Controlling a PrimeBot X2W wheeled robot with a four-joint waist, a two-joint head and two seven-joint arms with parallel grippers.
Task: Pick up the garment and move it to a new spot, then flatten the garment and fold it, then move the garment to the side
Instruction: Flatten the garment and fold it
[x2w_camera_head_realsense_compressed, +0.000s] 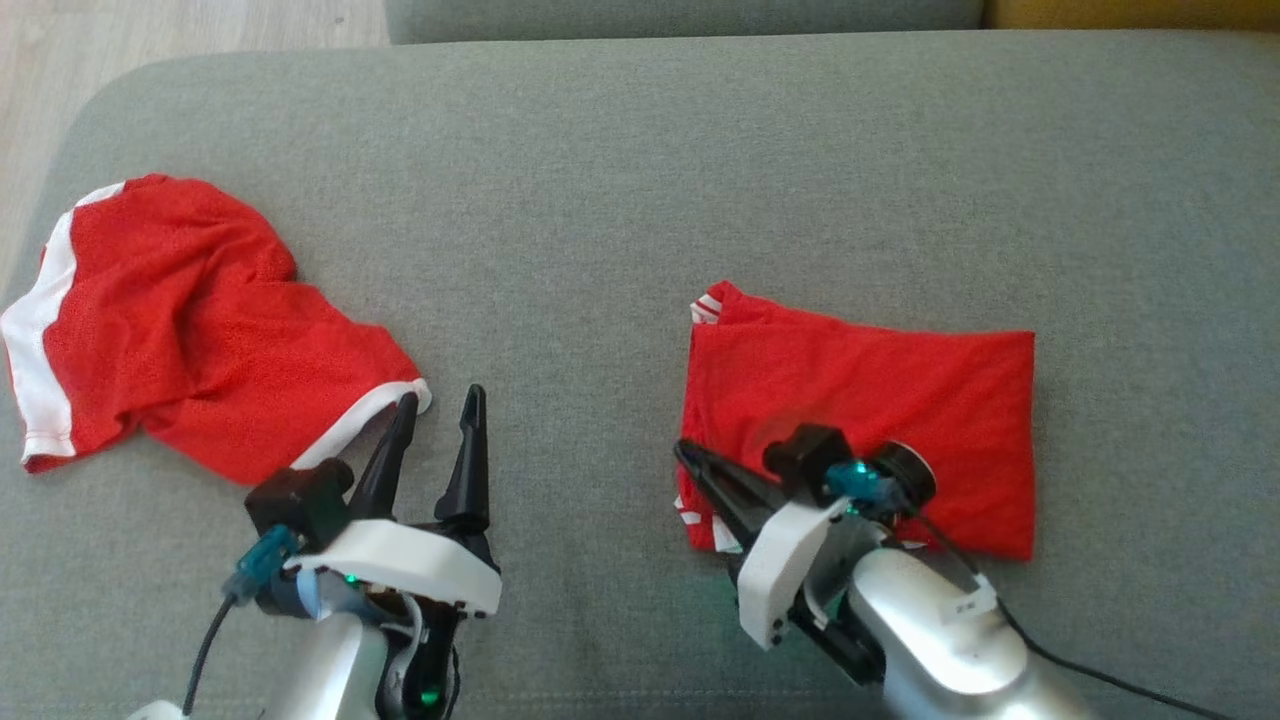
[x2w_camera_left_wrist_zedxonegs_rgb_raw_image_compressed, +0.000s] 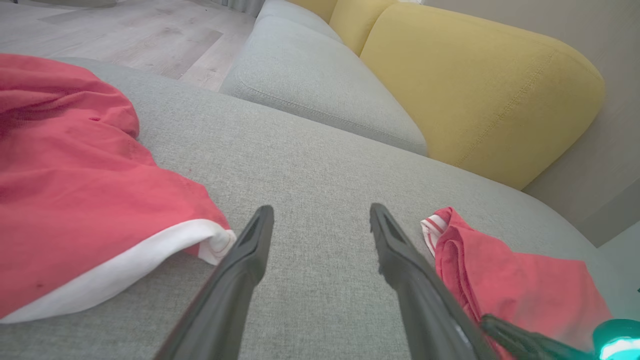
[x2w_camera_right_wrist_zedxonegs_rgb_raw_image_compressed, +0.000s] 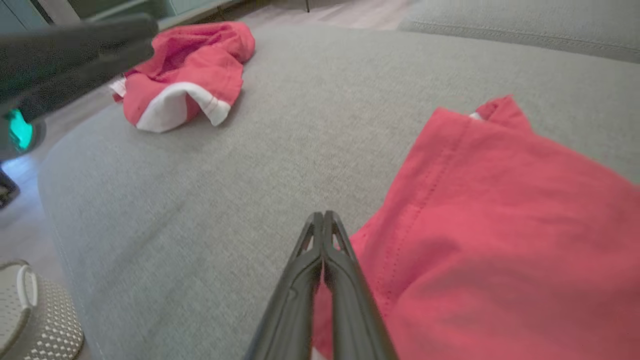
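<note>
Cushion (x2w_camera_head_realsense_compressed: 600, 150) of the grey sofa carries a crumpled red garment (x2w_camera_head_realsense_compressed: 180, 320) at left and a folded red garment (x2w_camera_head_realsense_compressed: 900, 400) at right. Spread wide, the left end effector (x2w_camera_head_realsense_compressed: 440, 400) should probably pinch the white hem (x2w_camera_head_realsense_compressed: 360, 425) just beside it. The right end effector (x2w_camera_head_realsense_compressed: 685, 452), fingers pressed together, sits at the folded edge.

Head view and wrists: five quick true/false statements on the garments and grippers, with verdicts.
1. The folded garment lies flat on the grey cushion. True.
2. The left gripper is open with nothing between its fingers. True.
3. The right gripper is open. False: it is shut, fingers pressed together, with the tip at the folded garment's edge.
4. The crumpled garment is neatly folded too. False: it lies bunched, with its white trim showing.
5. The two garments touch. False: bare cushion separates them.
</note>
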